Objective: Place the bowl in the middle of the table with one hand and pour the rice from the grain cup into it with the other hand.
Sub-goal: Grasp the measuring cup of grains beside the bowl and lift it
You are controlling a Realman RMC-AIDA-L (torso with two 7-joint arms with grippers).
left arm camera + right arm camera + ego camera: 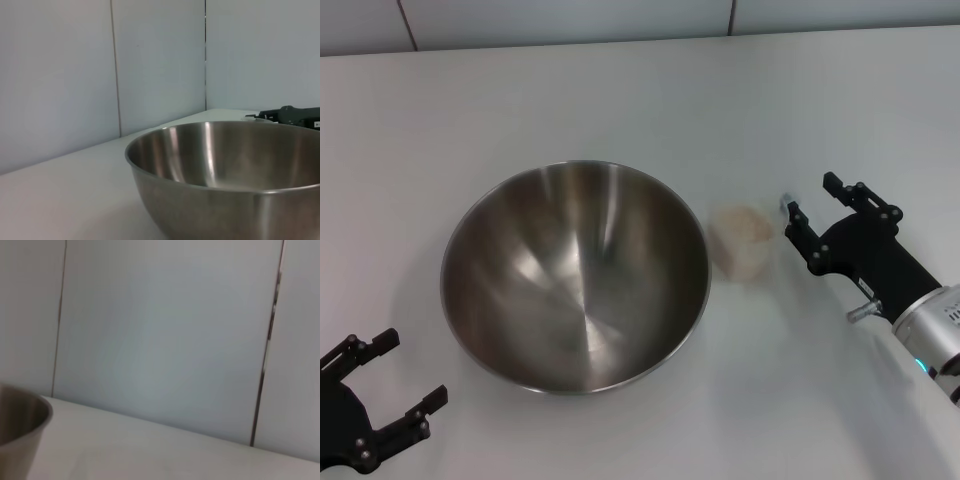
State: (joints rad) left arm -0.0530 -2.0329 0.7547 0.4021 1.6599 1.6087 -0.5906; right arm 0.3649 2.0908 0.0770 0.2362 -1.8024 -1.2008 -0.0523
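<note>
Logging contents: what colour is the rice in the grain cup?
Off-white, beige-tinted rice; head view shows it best.

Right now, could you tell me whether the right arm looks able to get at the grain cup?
Probably yes. The right end effector is open, just beside the grain cup, with the cup's clear handle between them. The bowl sits on the cup's far side, out of the way.

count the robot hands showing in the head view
2. The left hand, open, sits at the near left corner of the table, apart from the bowl. The right hand, open, is right of the grain cup, not yet gripping it.
</note>
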